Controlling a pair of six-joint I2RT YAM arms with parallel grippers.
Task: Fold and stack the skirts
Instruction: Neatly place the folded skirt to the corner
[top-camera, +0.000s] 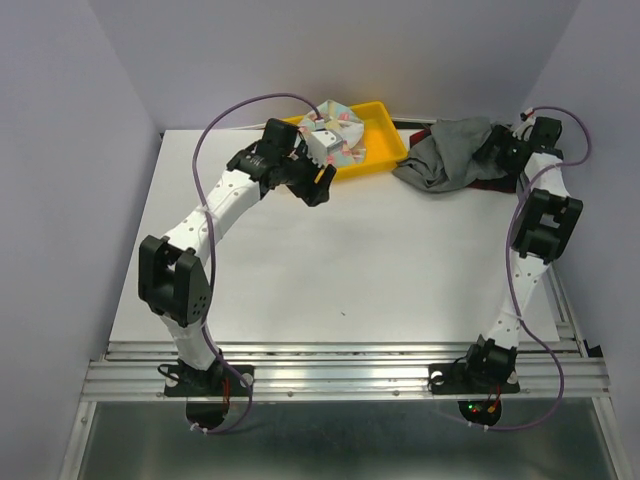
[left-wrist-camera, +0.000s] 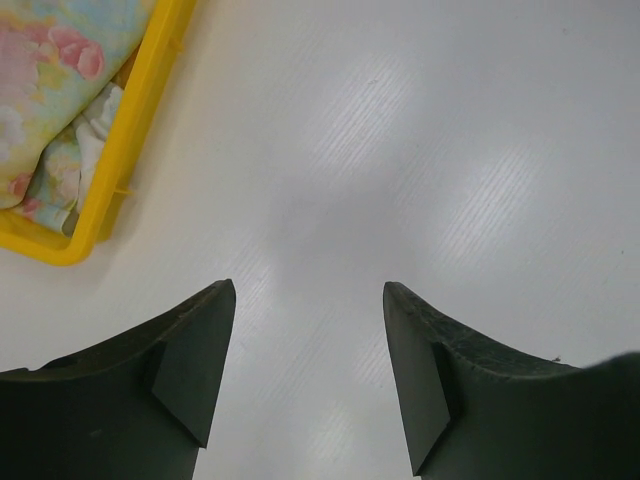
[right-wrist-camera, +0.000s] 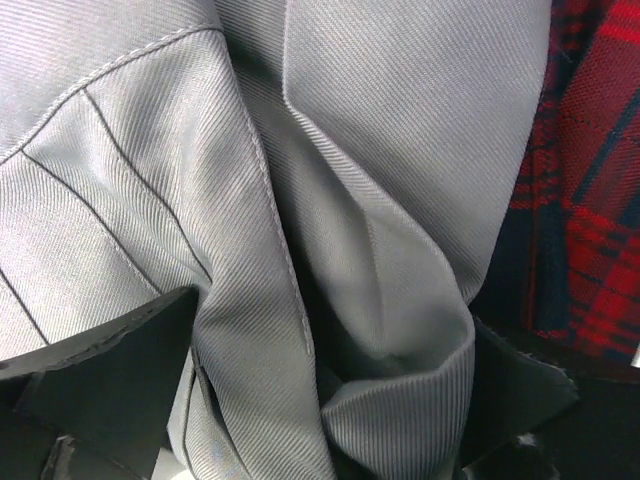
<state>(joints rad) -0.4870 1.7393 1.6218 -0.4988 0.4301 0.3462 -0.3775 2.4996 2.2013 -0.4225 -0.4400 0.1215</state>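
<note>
Bright, even overhead light; soft glare streaks the table (left-wrist-camera: 400, 150); focus sharp.

Skirts: three. One floral skirt (top-camera: 338, 130) at upper centre of the overhead view, one grey skirt (top-camera: 450, 150) and one plaid skirt (right-wrist-camera: 590, 170) at upper right. Trays: one yellow tray (top-camera: 383, 135), upper centre. Arms: two, left arm (top-camera: 215, 215) and right arm (top-camera: 535, 225). Tables: one table (top-camera: 350, 270).

A yellow tray (top-camera: 383, 135) sits at the far edge (roughly mid-width) of the white table (top-camera: 350, 280)
</note>
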